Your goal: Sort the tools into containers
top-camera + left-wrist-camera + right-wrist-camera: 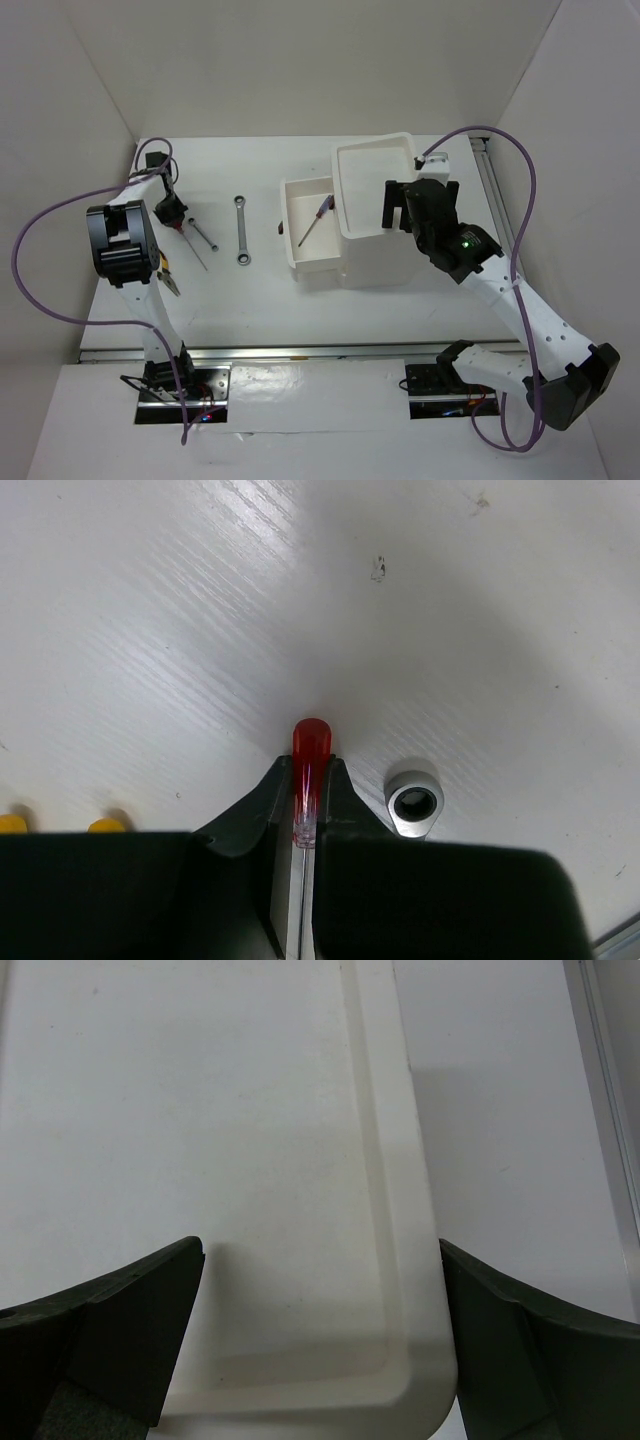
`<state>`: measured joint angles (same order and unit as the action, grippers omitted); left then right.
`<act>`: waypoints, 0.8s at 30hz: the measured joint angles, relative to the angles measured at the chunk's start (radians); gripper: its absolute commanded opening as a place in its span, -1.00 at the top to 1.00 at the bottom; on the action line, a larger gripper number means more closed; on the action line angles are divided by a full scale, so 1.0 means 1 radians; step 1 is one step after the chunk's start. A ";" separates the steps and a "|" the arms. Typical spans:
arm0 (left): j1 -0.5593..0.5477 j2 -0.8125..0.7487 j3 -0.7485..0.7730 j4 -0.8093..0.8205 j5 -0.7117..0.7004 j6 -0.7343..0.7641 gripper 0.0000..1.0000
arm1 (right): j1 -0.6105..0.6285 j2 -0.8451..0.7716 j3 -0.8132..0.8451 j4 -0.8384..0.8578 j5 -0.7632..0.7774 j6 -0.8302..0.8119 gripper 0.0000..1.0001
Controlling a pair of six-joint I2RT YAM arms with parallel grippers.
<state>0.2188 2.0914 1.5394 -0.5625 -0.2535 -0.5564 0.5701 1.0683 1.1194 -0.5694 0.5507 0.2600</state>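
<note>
**Screwdriver pinched at the far left**

Nearest us on the left lie the pliers (166, 282), untouched. Just beyond, our left gripper (308, 777) is clamped on the red screwdriver (311, 742), handle between the fingers, with a wrench (414, 803) just beside it. We cannot tell whether it is lifted. We judge it light and stiff, its smooth handle slippery; a mid-handle hold should steady the shaft. Farther right the drawer (298, 205) stands open, and our right gripper (320, 1260) hangs spread over the tray (385, 1180), holding nothing.
</note>
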 measured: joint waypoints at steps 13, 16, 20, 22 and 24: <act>-0.093 -0.109 -0.049 -0.047 0.172 0.027 1.00 | 0.006 0.001 0.000 -0.004 0.029 0.004 -1.00; -0.123 -0.279 -0.106 -0.031 0.321 0.034 1.00 | 0.010 0.001 0.000 -0.010 0.042 0.005 -1.00; -0.126 -0.547 -0.134 0.045 0.499 0.026 1.00 | 0.020 0.001 0.000 -0.016 0.060 0.006 -1.00; -0.128 -0.657 -0.163 0.154 0.625 0.000 1.00 | 0.026 0.001 0.000 -0.017 0.068 0.006 -1.00; -0.142 -0.718 -0.207 0.253 0.735 -0.043 1.00 | 0.028 0.001 0.000 -0.018 0.072 0.006 -1.00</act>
<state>0.0769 1.3739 1.3327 -0.3096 0.4816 -0.5991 0.5980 1.0691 1.1194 -0.5873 0.6228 0.2661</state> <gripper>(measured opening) 0.174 1.001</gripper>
